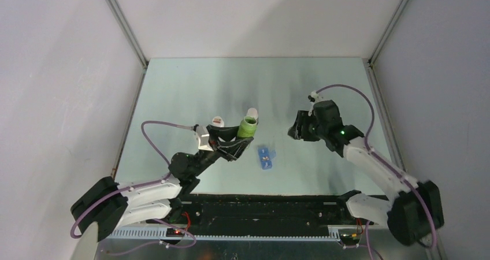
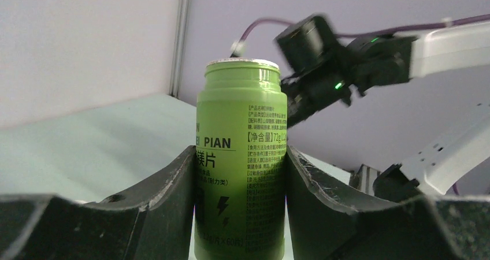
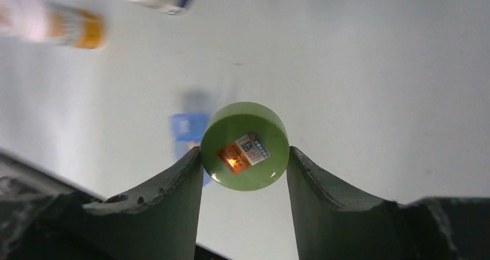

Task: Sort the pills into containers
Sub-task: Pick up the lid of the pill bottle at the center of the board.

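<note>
My left gripper is shut on an upright green bottle, its fingers pressed against both sides of the printed label. The bottle's mouth has no cap on it. My right gripper hovers to the right, shut on the round green cap, which carries an orange and white sticker. The small blue pill box lies on the table between the arms, with tiny orange pills showing in its compartments. In the right wrist view the pill box is a blur behind the cap.
Two white-capped bottles stand behind the green one: one with an orange label and one just beyond it. The right wrist view shows them blurred at top left. White walls with metal rails enclose the table.
</note>
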You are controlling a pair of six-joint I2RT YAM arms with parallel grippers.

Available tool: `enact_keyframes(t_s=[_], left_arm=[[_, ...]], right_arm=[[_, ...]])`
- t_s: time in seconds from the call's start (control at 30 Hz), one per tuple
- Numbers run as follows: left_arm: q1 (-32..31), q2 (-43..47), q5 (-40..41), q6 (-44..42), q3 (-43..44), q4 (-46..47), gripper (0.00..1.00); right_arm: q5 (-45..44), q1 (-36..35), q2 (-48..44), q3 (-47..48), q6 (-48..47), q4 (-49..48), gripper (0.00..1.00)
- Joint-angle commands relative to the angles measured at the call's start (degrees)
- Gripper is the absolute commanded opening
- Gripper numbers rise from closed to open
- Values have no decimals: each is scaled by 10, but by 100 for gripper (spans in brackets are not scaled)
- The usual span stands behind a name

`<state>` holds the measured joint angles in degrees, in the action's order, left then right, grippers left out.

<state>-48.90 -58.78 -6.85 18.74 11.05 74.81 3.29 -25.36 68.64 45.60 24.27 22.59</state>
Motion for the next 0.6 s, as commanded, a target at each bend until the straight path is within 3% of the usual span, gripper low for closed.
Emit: enact_keyframes(t_s=[0.0,0.27,0.57], left_arm=[[21,2,-57,-36,8,11,0],[35,45,-125,-117,64,-186,0],[35,79,-178,-185,127,-355,0]], right_arm=[[164,2,-95,18,-22,-34,30],[357,-3,-190,28,27,-110,32],[386,-51,-183,54,46,-148,33]])
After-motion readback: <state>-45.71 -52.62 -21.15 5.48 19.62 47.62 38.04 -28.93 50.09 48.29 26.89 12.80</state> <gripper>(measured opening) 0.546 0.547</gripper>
